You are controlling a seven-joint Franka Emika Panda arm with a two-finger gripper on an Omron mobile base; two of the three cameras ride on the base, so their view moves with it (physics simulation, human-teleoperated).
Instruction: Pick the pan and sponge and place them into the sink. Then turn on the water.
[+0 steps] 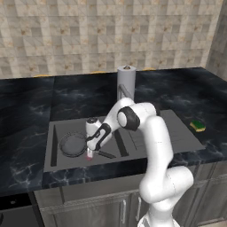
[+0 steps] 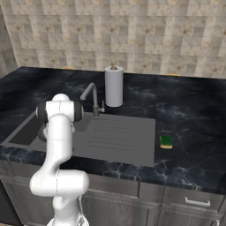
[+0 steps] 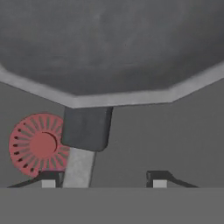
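The dark grey pan [image 1: 72, 145] lies in the left basin of the sink [image 1: 52, 153], its long handle [image 1: 107, 154] pointing right. My gripper [image 1: 90, 153] reaches down into the basin over the handle's root. In the hand view the pan [image 3: 109, 43] spans the top, and its handle [image 3: 85, 127] runs down between my fingertips [image 3: 48, 178], close to the left one. The gripper [image 3: 103, 178] is open, with a wide gap on the handle's right. The sponge [image 1: 197, 125], green side up [image 2: 166, 141], lies on the counter right of the drainboard. No water runs from the faucet [image 2: 90, 95].
A pale grey upright cylinder [image 1: 126, 82] stands behind the sink, by the faucet. The red drain [image 3: 37, 144] sits on the basin floor beside the handle. The ribbed drainboard [image 2: 119, 134] lies between basin and sponge. Black marble counter [image 1: 26, 115] surrounds the sink.
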